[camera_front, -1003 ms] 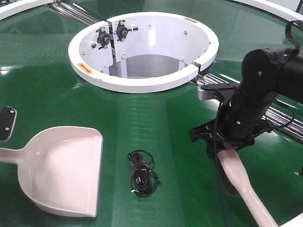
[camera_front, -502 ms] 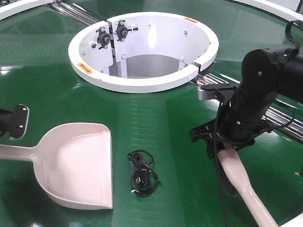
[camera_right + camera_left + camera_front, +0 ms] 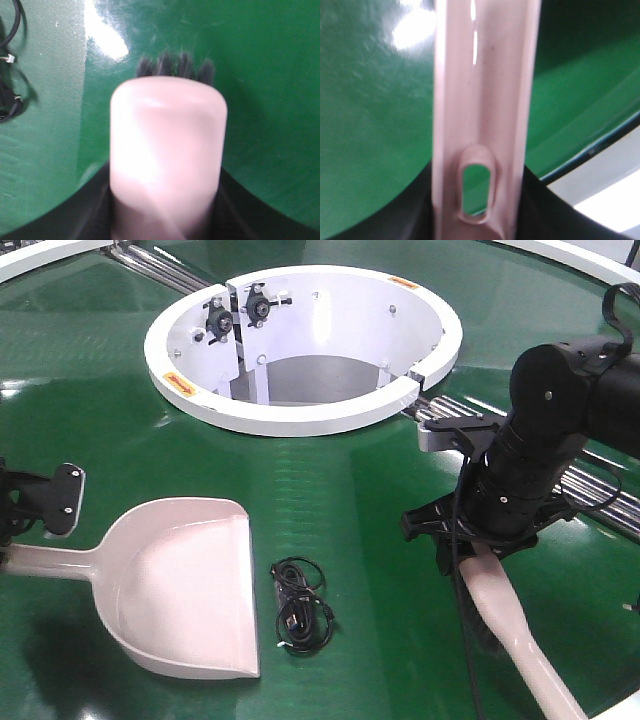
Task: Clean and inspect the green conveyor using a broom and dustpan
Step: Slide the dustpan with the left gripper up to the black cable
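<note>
Exterior front-facing view, stock of the moment.

Item 1, green conveyor (image 3: 330, 490): glossy dark green belt, faintly ribbed, mirroring overhead lights. White hub (image 3: 300, 415), a ring with a painted inner wall, lies well beyond both grippers. Steel rollers (image 3: 590, 490) run just behind the right arm.

Item 2, dustpan (image 3: 185, 590): cream-pink moulded plastic, wide scoop with raised sides and a flat lip. It rests on the belt, its pan extending away from the left gripper (image 3: 45, 508), which is clamped on the long channelled handle. The left wrist view shows an oval slot (image 3: 477, 187) right at the grip. The pan holds nothing.

Item 3, broom (image 3: 510, 625): slim cream-pink brush with a smooth rounded back. The right gripper (image 3: 485, 545) is closed around it, the tapered handle trailing behind. Dark bristles (image 3: 175, 65) show past the tip, low to the belt; contact cannot be confirmed.

Item 4, cable coil (image 3: 300, 605): thin black wire, loosely looped, lying between the two grippers, just off the dustpan lip and apart from the broom.

Progress, by judgement: both tools are in hand and positioned. The sweep of the coil into the pan is not yet done, and lifting away and inspecting the belt remain.
</note>
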### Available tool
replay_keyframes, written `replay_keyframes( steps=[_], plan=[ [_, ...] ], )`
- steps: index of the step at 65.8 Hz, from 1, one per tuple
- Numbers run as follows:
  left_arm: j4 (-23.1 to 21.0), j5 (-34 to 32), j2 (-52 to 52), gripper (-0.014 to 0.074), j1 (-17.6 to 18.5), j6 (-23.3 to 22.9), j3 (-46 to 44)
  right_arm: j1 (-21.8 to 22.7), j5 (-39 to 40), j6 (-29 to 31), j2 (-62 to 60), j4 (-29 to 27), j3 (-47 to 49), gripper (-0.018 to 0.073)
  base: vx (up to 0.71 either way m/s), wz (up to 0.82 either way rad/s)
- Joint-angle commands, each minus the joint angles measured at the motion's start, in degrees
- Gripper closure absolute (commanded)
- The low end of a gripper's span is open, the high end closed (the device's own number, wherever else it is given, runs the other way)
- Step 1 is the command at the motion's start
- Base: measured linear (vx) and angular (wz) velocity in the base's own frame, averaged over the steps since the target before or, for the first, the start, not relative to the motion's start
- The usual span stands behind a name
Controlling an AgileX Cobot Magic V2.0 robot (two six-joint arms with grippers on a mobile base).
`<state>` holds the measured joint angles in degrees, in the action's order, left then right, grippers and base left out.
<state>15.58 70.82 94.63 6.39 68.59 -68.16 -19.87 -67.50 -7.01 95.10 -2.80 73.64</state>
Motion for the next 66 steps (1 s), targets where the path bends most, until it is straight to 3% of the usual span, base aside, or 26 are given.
replay_keyframes(
  steps=[1,37,66],
  plan=[
    [-3.0,0.6,-1.9,0.0620,1.8,-0.2,-1.7,0.1,0.7,0.2,-2.5,-0.1,1.7,0.0565,0.00,0.00],
    [-3.7,0.4,0.4,0.0620,6.4,-1.9,-1.7,0.1,0.7,0.2,-2.5,-0.1,1.7,0.0565,0.00,0.00],
    [-4.1,0.6,0.9,0.0620,7.1,-1.9,-1.7,0.1,0.7,0.2,-2.5,-0.1,1.7,0.0565,0.00,0.00]
  ],
)
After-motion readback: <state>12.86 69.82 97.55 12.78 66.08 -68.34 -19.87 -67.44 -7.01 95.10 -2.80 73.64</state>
